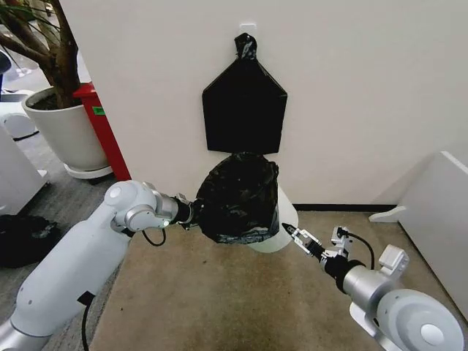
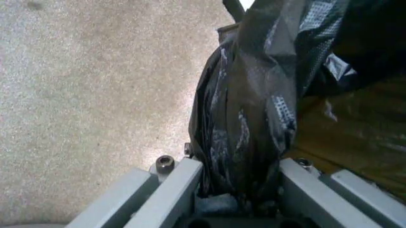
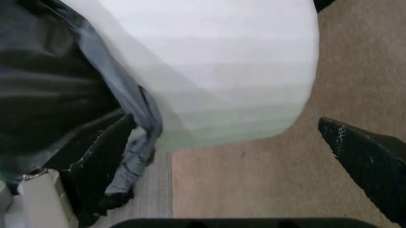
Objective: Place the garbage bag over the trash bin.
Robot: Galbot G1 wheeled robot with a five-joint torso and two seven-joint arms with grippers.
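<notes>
Left hand (image 2: 238, 199) is clenched on a bunched fold of the garbage bag (image 1: 238, 197), which I can see pinched between its two grey fingers (image 2: 171, 187) in the left wrist view. From there the bag balloons out just ahead of that hand and drapes over the top of the trash bin (image 1: 281, 227), which looks tipped, its white side showing beyond the plastic. My right hand (image 1: 295, 235) sits at the bin's right side with its dark fingers spread, one near the bag's hem, the other well clear over the carpet (image 1: 190, 300), gripping nothing.

My worry is the thin film: pulling harder from the left could tear it or drag it back off the rim. The bin looks unsteady and could roll if nudged. A knotted black bundle (image 1: 244, 110) hangs on the wall (image 1: 365, 88) above. I can read no label or writing anywhere.
</notes>
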